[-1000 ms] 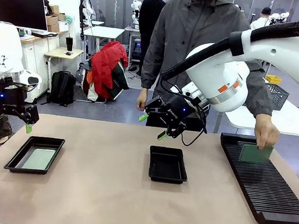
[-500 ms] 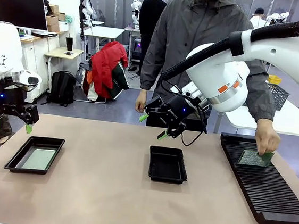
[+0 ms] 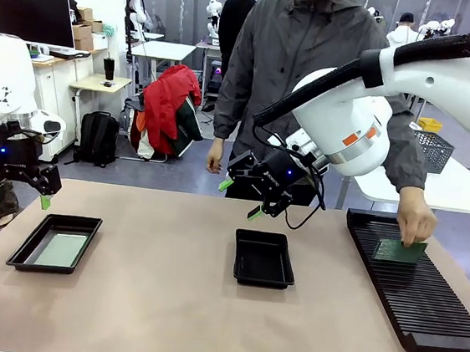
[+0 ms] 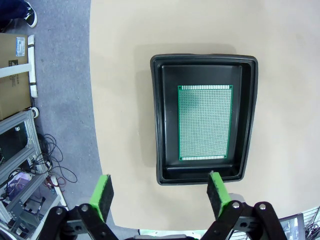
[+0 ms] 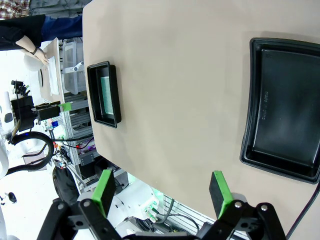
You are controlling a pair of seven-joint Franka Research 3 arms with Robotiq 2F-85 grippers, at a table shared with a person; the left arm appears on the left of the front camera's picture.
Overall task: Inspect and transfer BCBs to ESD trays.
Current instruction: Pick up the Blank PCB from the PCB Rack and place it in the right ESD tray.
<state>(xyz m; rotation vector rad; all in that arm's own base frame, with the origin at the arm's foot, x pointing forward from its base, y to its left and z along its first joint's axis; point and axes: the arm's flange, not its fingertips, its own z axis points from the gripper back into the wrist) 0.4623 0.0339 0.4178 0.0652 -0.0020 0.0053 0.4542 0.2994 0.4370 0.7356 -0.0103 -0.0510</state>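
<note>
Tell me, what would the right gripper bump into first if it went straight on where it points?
Probably the bare tan table cover, not a tray. The right gripper aims between the empty shallow black plastic tray and the farther black tray holding a green board, though depth is unclear.

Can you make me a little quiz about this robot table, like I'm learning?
1. True or false: the shallow black plastic tray in the middle is empty.
2. Where is the person's hand? A) inside the middle tray B) holding a thin green board at the long black ribbed rack C) waving in the air
3. What lies in the shallow black plastic tray on the left?
Key: 1 true. 2 B. 3 a thin green rectangular perforated board.
</note>
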